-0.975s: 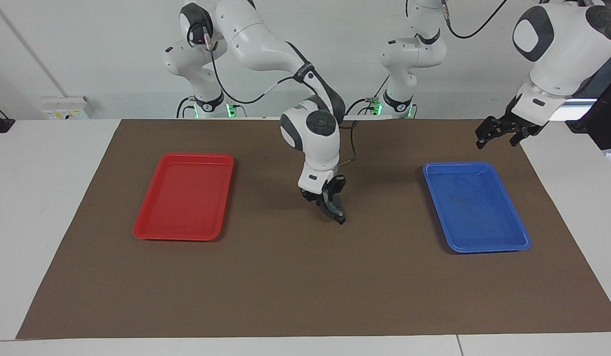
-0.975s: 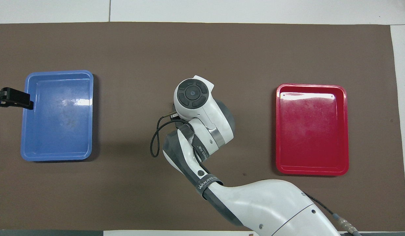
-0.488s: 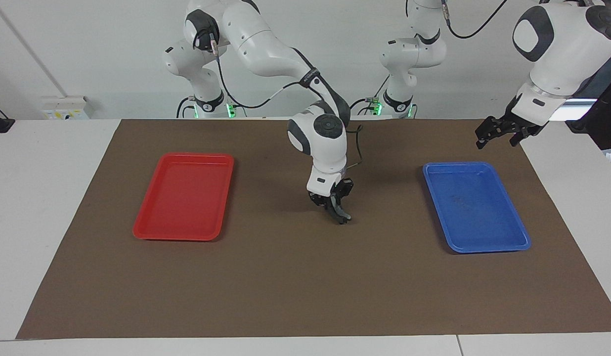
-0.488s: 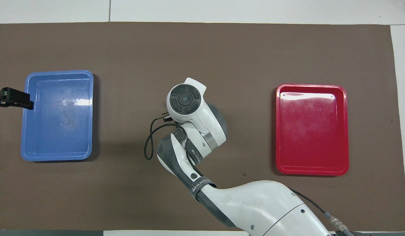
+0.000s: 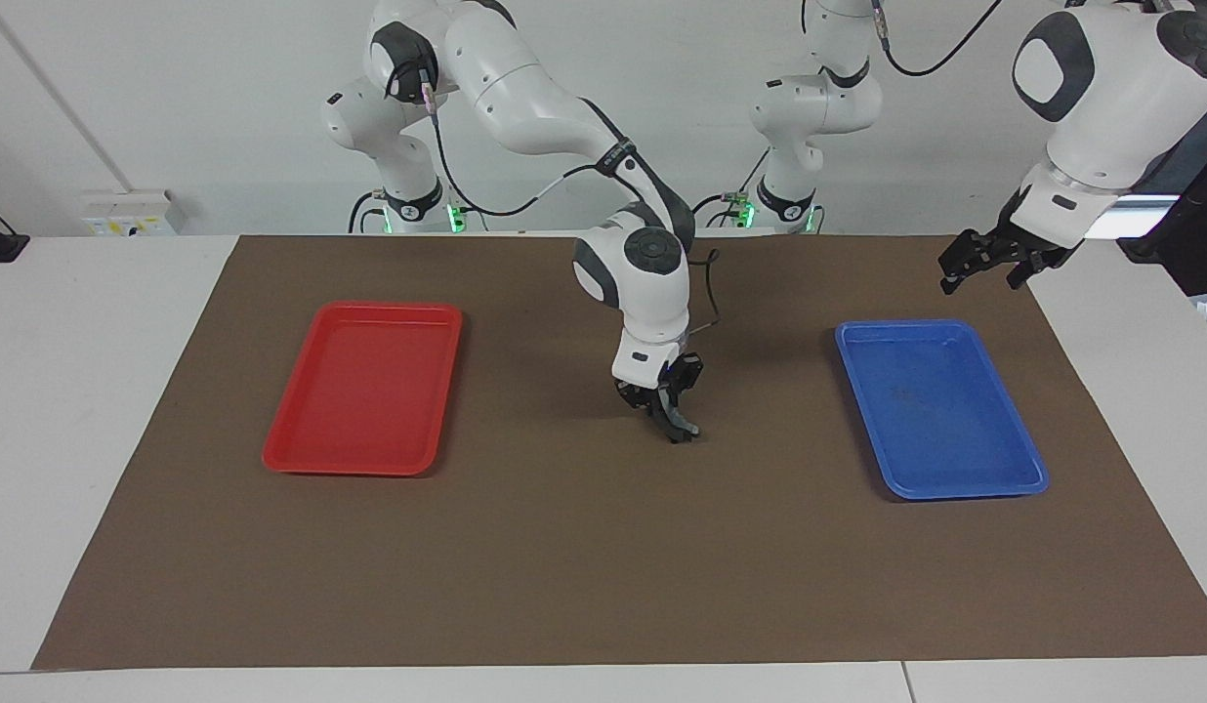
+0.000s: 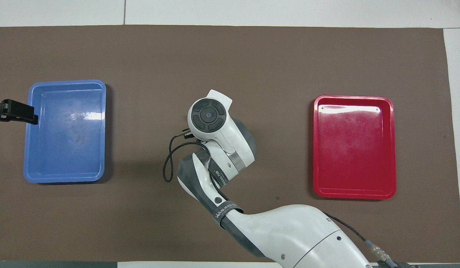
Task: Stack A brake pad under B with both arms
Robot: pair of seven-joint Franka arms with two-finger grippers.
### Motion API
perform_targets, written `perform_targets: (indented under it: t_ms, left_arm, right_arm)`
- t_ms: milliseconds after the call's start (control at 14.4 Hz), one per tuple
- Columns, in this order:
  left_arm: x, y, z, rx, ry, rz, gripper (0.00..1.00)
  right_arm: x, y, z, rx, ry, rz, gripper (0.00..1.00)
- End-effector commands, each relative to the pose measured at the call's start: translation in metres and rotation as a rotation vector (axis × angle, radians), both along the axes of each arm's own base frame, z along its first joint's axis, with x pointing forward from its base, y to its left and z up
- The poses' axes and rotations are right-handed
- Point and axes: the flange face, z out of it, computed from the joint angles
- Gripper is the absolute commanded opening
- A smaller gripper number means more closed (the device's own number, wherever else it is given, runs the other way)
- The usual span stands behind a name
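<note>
Facing view, right arm: reaches from its base to mid-mat [image 5: 564, 566], wrist bent steeply down; right gripper [image 5: 677, 430] partly closed, tips low at the mat between red tray [image 5: 364, 307] and blue tray [image 5: 906, 325]; nothing seen in it.
Facing view, left arm: waits raised; left gripper [image 5: 979, 271] spread wide over the mat's edge by the blue tray.
Overhead view, right arm: wrist hides its gripper.
Overhead view, left gripper [image 6: 18, 113]: tip over the blue tray's [image 6: 66, 82] rim.
Task items: cannot tell where the brake pads are.
</note>
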Motion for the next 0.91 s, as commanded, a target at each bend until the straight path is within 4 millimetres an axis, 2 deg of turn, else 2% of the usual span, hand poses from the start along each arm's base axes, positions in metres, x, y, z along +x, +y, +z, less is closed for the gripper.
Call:
perform_targets:
  t_ms: [0,70,139,209,348,488,697,836]
  left_arm:
    - [-0.009,0.003,0.002,0.001,0.005,-0.003,1.00]
    - [-0.009,0.003,0.002,0.001,0.005,-0.003,1.00]
    - [-0.009,0.003,0.002,0.001,0.005,-0.003,1.00]
    - [-0.009,0.003,0.002,0.001,0.005,-0.002,1.00]
    - [-0.009,0.003,0.002,0.001,0.005,-0.002,1.00]
    - [-0.009,0.003,0.002,0.001,0.005,-0.003,1.00]
    - [-0.009,0.003,0.002,0.001,0.005,-0.002,1.00]
    - [-0.009,0.003,0.002,0.001,0.005,-0.003,1.00]
  right_arm:
    - [0.002,0.005,-0.017,0.025,-0.002,-0.029,0.13]
    - [0.003,0.005,-0.017,0.028,-0.006,-0.031,0.30]
    - [0.002,0.005,-0.017,0.017,-0.014,-0.020,0.82]
    - [0.001,0.008,-0.014,0.010,-0.027,-0.005,0.99]
    - [0.007,0.003,0.004,0.005,-0.044,-0.003,0.99]
    - [0.014,-0.008,0.038,0.022,-0.065,-0.023,0.99]
    - [0.035,-0.051,0.086,0.025,-0.084,-0.079,0.99]
    - [0.048,-0.098,0.127,-0.010,-0.073,-0.122,0.99]
